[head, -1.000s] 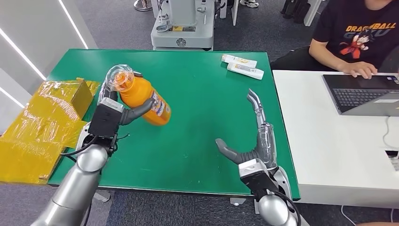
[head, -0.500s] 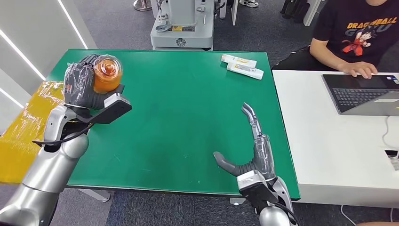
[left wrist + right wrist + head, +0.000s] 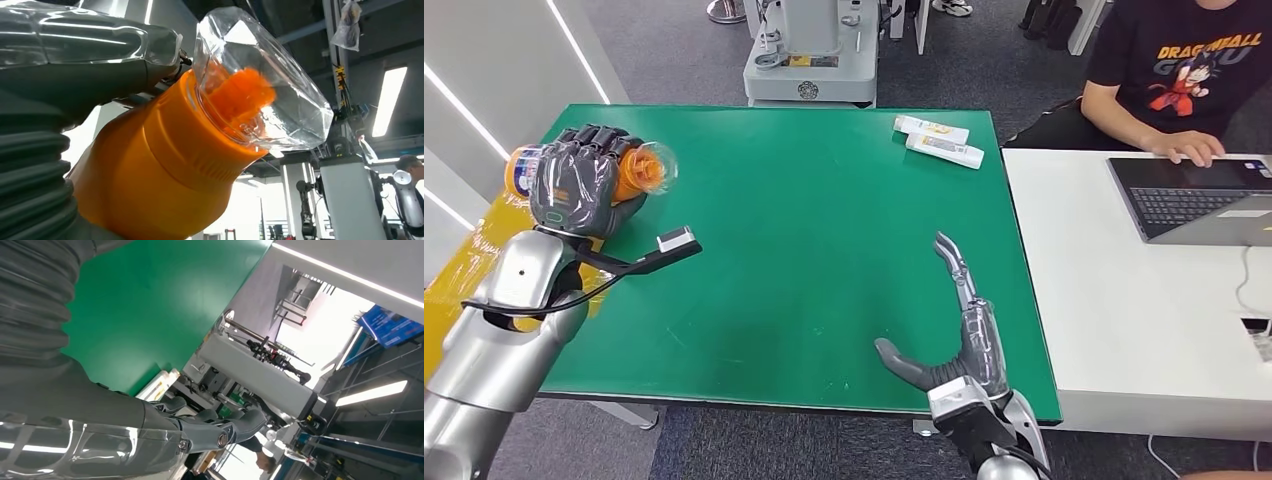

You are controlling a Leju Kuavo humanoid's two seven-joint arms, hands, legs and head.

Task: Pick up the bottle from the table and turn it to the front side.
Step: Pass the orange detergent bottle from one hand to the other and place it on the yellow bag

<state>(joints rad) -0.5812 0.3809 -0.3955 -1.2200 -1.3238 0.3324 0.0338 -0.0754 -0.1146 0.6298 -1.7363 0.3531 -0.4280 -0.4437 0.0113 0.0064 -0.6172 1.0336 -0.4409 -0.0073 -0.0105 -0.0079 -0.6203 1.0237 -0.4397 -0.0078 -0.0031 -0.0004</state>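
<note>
The orange bottle [image 3: 629, 170] is up off the green counter [image 3: 824, 240], lying roughly level in the left hand [image 3: 576, 185] above the counter's far left corner, its clear cap [image 3: 656, 165] pointing toward the counter's middle. The dark fingers [image 3: 589, 150] are wrapped over the body, clamped on it, so little of the label shows from the head view; a strip of blue print peeks out at the base end. In the left wrist view the orange shoulder [image 3: 165, 165] and the clear cap [image 3: 260, 80] sit tight against the thumb.

The step in hand looks like the turn itself. To do it well, I would roll the wrist slowly, keep the grip steady on the smooth plastic, which could slip, and stop once the printed face looks toward the head camera. Keeping the bottle over the counter, not past its edge where the yellow wrapped box [image 3: 464, 270] lies, would make a drop less costly.

The right hand [image 3: 949, 340] is held well up near the counter's near edge, fingers apart, holding nothing. Two small white tubes [image 3: 939, 140] lie at the far side, well apart from both hands. A person [image 3: 1184, 70] sits at a laptop [image 3: 1199, 200] on the white desk beside.
</note>
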